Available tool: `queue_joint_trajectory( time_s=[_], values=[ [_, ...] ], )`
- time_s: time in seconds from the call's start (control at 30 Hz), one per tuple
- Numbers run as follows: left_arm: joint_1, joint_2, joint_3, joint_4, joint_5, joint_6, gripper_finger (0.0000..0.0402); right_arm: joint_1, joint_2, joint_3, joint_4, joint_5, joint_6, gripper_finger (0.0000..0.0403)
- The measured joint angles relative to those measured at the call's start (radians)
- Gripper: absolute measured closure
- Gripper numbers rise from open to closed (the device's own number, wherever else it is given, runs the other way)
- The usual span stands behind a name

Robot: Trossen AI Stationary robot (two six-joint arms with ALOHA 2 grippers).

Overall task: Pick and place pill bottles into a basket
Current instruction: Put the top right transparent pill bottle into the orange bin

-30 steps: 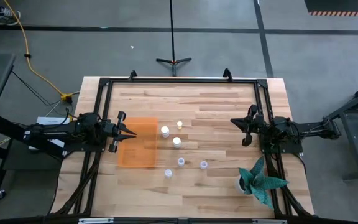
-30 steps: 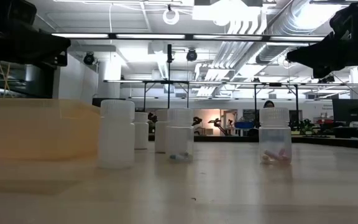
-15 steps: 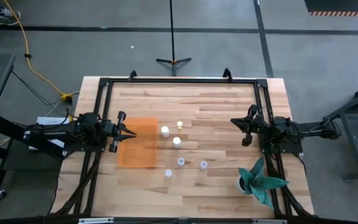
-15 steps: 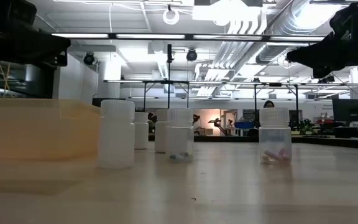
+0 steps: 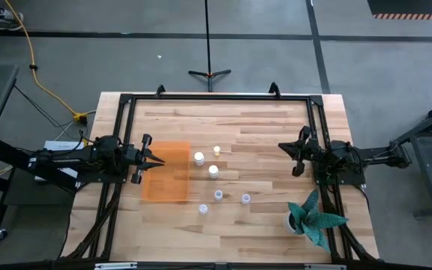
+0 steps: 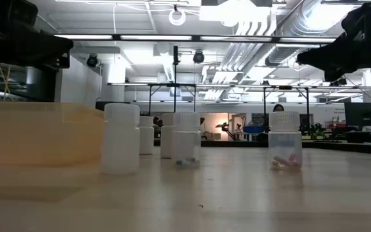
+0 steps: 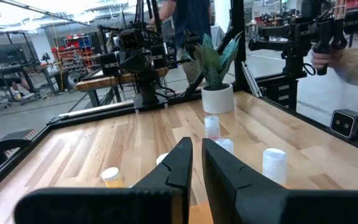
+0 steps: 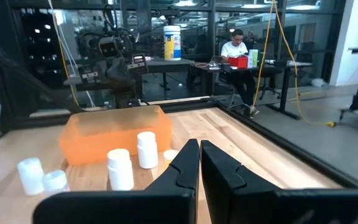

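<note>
Several small white pill bottles stand upright on their bases on the wooden table, in a loose group at mid-table; they also show in the low view. The translucent orange basket rests flat on the table to their left and also shows in the right wrist view. My left gripper hovers partly open over the basket's left part, pointing at the bottles. My right gripper hovers shut to the right of the bottles, pointing at them.
A teal-green plant in a white pot stands at the table's near right corner. A black frame runs along the table's edges. A person's hand shows beyond the table's right side.
</note>
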Motion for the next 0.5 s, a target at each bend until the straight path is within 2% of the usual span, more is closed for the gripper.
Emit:
queue_joint_trajectory(
  time_s=[0.1, 0.33, 0.4, 0.5],
  values=[
    [0.000, 0.000, 0.000, 0.000, -0.003, 0.000, 0.0330, 0.000, 0.000, 0.000, 0.000, 0.004, 0.057, 0.0396],
    [0.000, 0.000, 0.000, 0.001, -0.067, 0.000, 0.0330, -0.002, 0.000, 0.000, 0.007, 0.014, 0.031, 0.0393],
    [0.000, 0.000, 0.000, 0.001, -0.078, -0.002, 0.0330, -0.002, 0.002, 0.000, 0.025, -0.004, 0.074, 0.0380],
    [0.000, 0.000, 0.000, 0.002, -0.085, -0.013, 0.0330, -0.002, 0.029, 0.000, 0.062, -0.057, 0.111, 0.0337]
  ],
)
